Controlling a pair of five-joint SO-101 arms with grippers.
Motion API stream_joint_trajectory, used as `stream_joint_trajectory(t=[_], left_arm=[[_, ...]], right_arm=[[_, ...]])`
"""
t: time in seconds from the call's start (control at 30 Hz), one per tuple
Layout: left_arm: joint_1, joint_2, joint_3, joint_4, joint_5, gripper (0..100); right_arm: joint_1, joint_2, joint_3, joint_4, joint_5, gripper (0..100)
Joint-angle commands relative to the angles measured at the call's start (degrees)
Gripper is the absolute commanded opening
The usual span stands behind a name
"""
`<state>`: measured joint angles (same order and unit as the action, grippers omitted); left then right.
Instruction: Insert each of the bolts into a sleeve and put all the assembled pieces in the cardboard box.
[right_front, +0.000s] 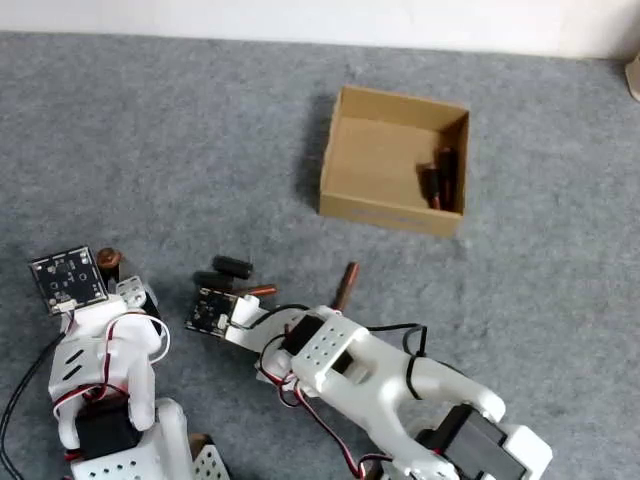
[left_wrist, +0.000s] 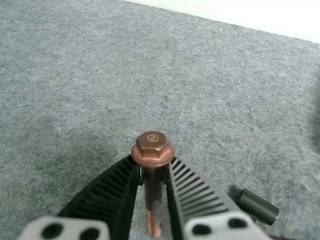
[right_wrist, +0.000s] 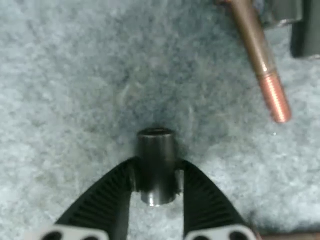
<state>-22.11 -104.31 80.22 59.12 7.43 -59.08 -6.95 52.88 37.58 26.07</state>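
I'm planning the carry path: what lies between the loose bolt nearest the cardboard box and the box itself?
Nothing; in the high view, the stretch from the bolt to the cardboard box is bare grey carpet.

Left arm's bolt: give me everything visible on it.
The bolt looks like copper-coloured metal, with a flanged hex head over a smooth shank that is paler at the far end. It stands head-up, clamped just below the head between the ribbed black fingers of the left end effector, over grey carpet. Only the fingers visibly touch it; whether its tip meets the carpet is unclear.
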Motion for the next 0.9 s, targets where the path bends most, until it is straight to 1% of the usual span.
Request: stream_joint_trajectory(t=[0.0, 0.17, 0.23, 0.33, 0.47, 0.57, 0.67, 0.8, 0.87], left_arm=[[-0.7, -0.3, -0.2, -1.5, 0.0, 1], [-0.3, -0.3, 0.0, -1.6, 0.0, 1], [-0.3, -0.3, 0.5, -3.3, 0.2, 1], [-0.3, -0.3, 0.6, -7.0, 0.1, 1], [-0.3, -0.3, 0.4, -11.7, -0.1, 1], [-0.3, -0.3, 2.6, -17.3, -0.2, 1], [-0.3, -0.3, 6.7, -24.6, -0.2, 1], [-0.3, -0.4, 10.6, -41.8, 0.4, 1], [-0.2, -0.4, 11.0, -48.8, 1.3, 1]], right_arm=[[-1.4, 2.0, 0.0, -1.0, 0.5, 0.5], [1.3, 0.8, 0.0, -0.9, 0.4, 0.5], [2.9, -2.9, 0.5, -0.9, -1.6, 0.5], [5.1, -13.2, 1.9, 0.0, -3.6, 0.5], [8.5, -30.1, 7.5, 3.3, -3.9, 0.5], [11.4, -42.2, 12.7, 4.7, -4.0, 0.5], [13.5, -52.4, 16.5, 4.7, -6.0, 0.5], [14.0, -62.5, 19.0, 5.8, -6.3, 0.5], [14.0, -66.4, 19.3, 7.3, -6.8, 0.5]])
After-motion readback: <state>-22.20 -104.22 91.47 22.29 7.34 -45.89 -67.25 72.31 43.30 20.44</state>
